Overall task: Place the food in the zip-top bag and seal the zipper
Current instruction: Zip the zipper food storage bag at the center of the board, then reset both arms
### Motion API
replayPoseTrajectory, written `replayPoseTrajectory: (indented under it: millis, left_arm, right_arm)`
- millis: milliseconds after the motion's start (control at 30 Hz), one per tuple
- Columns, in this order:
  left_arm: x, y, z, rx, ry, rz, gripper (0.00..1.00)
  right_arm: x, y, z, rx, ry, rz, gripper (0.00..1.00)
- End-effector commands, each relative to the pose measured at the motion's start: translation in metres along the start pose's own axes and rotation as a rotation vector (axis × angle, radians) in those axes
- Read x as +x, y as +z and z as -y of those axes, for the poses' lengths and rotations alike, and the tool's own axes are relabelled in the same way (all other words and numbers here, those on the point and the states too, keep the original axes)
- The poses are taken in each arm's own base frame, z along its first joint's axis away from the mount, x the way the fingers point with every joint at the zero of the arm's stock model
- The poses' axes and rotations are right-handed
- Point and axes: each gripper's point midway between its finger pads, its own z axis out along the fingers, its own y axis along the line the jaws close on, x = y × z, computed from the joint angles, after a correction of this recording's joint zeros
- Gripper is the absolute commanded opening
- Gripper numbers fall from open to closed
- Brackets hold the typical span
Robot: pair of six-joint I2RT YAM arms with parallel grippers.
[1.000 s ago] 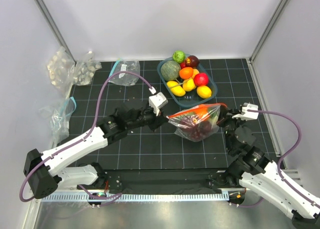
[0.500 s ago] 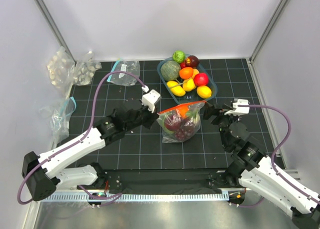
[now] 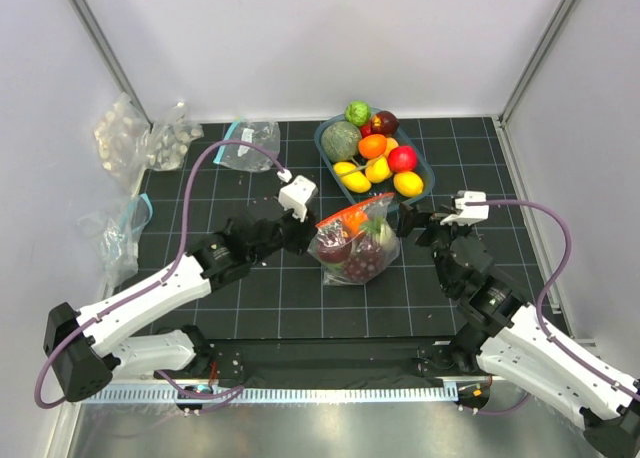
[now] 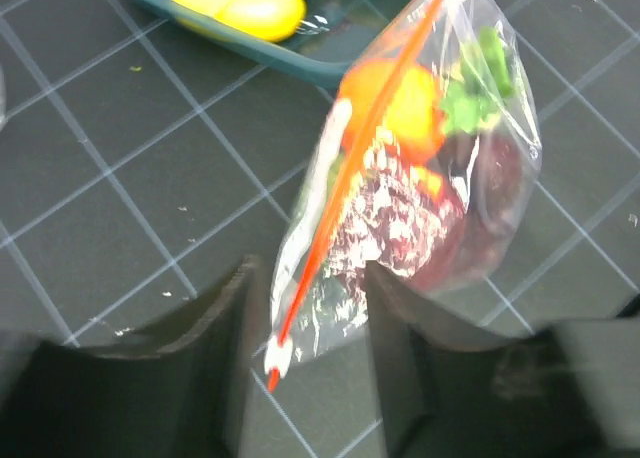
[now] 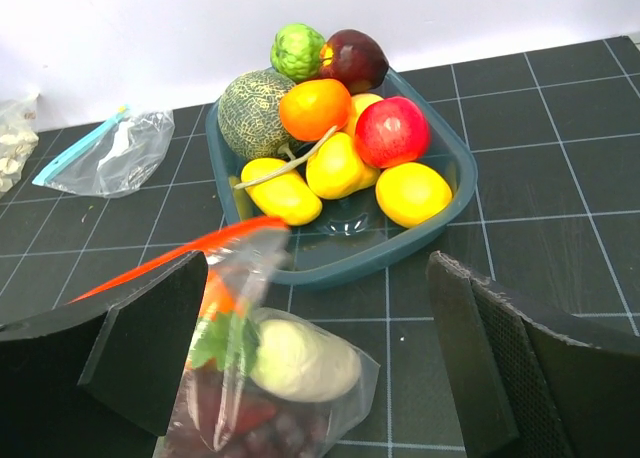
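The zip-top bag (image 3: 354, 242) lies slumped on the black mat between my two grippers. It holds food: purple grapes (image 4: 400, 218), an orange (image 4: 415, 103) and a white oblong vegetable (image 5: 300, 358). Its orange-red zipper (image 4: 350, 168) runs along the top edge. My left gripper (image 4: 310, 273) is open, and the zipper's end hangs loose between its fingers (image 4: 225, 338). My right gripper (image 5: 315, 268) stands wide open just right of the bag, holding nothing. More food sits piled in the teal tray (image 3: 424, 173) behind: lemons (image 5: 410, 193), a red apple (image 5: 390, 130), an orange (image 5: 313, 108).
A clear bag with a teal strip (image 3: 248, 143) lies at the back left, and another (image 3: 125, 230) sits by the left wall. Bags of pale contents (image 3: 140, 138) are in the far left corner. White walls close in the mat on three sides.
The right gripper opened and let go of the bag, then the left gripper opened too. The bag, earlier stretched between them, dropped and slumped leftward onto the mat.
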Motion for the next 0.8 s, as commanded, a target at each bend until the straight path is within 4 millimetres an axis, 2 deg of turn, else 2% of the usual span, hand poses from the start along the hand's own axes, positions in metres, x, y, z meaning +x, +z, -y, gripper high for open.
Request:
replayPoseTrajectory:
  millis: [0,33,67,100,200,233,267,300,333,400,433,467,633,767]
  left_arm:
    - [-0.024,-0.004,-0.018,-0.108,-0.062,0.102,0.52]
    - [-0.026,-0.006,-0.020,-0.120,-0.086,0.120,0.61]
    - [-0.026,-0.008,-0.023,-0.133,-0.100,0.139,0.65]
    - [-0.034,-0.019,-0.027,-0.145,-0.121,0.186,0.68]
    - [-0.035,-0.033,-0.042,-0.215,-0.179,0.263,0.87]
    - [-0.042,-0.047,-0.053,-0.261,-0.209,0.318,0.99]
    - [-0.046,-0.054,-0.058,-0.283,-0.251,0.364,1.00]
    - [-0.034,-0.054,-0.065,-0.317,-0.275,0.366,1.00]
    - [-0.037,-0.068,-0.082,-0.408,-0.329,0.418,1.00]
    - [-0.032,-0.075,-0.094,-0.478,-0.412,0.452,1.00]
    - [-0.032,-0.081,-0.099,-0.503,-0.433,0.466,1.00]
    - [-0.029,-0.086,-0.106,-0.547,-0.442,0.468,1.00]
    - [-0.024,-0.098,-0.116,-0.601,-0.485,0.502,1.00]
    - [-0.028,-0.095,-0.110,-0.558,-0.479,0.504,1.00]
  right_arm:
    - [-0.023,0.001,-0.007,-0.008,0.052,0.044,0.99]
    - [-0.023,0.001,-0.008,-0.011,0.052,0.044,1.00]
    - [-0.024,0.001,-0.008,-0.013,0.057,0.045,1.00]
    - [-0.024,0.002,-0.008,-0.010,0.070,0.047,1.00]
    - [-0.030,0.002,0.000,0.046,0.108,0.062,1.00]
    - [-0.032,0.002,0.001,0.058,0.141,0.068,1.00]
    - [-0.035,0.002,0.003,0.074,0.162,0.080,1.00]
    - [-0.036,0.002,0.007,0.099,0.181,0.091,1.00]
    - [-0.038,0.001,0.008,0.112,0.208,0.099,1.00]
    - [-0.040,0.001,0.016,0.165,0.258,0.115,1.00]
    - [-0.042,-0.001,0.030,0.249,0.283,0.142,1.00]
    - [-0.041,-0.001,0.034,0.278,0.321,0.151,1.00]
    - [-0.041,-0.008,0.058,0.418,0.349,0.181,1.00]
    - [-0.038,-0.005,0.055,0.412,0.338,0.169,1.00]
